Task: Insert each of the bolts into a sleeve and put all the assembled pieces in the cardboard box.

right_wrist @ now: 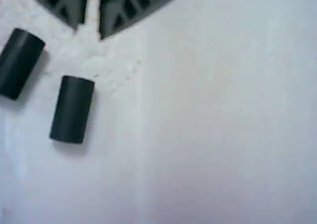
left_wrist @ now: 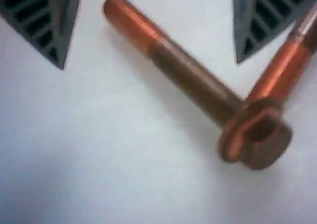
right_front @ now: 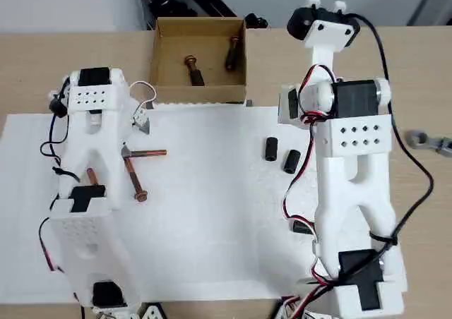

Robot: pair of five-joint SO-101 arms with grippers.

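Seen from above, a wooden surface (right_front: 70, 51) carries a white foam sheet (right_front: 205, 220). The cardboard box (right_front: 200, 93) sits at the upper centre with two boxed bolts (right_front: 192, 70) lying apart inside.

At the left, the left claw (right_front: 135, 137) hangs open over the sheet, gripping nothing. Beside it lie a slanted bolt (right_front: 133, 176) and a level bolt (right_front: 150, 152), their ends close together. A third bolt (right_front: 92, 174) lies partly hidden under that arm.

In the left wrist view, a copper bolt (left_wrist: 188, 80) lies flat with its threaded end between the spread fingertips (left_wrist: 49, 21). Its head rests against another bolt's shaft (left_wrist: 277, 70).

Right of centre, two black sleeves (right_front: 271, 149) lie side by side on the sheet, loose. In the right wrist view they lie just beside the right claw (right_wrist: 89, 30), which is nearly closed on nothing, with a thin slit between its fingers. A metal tool (right_front: 427, 141) lies at the far right edge.
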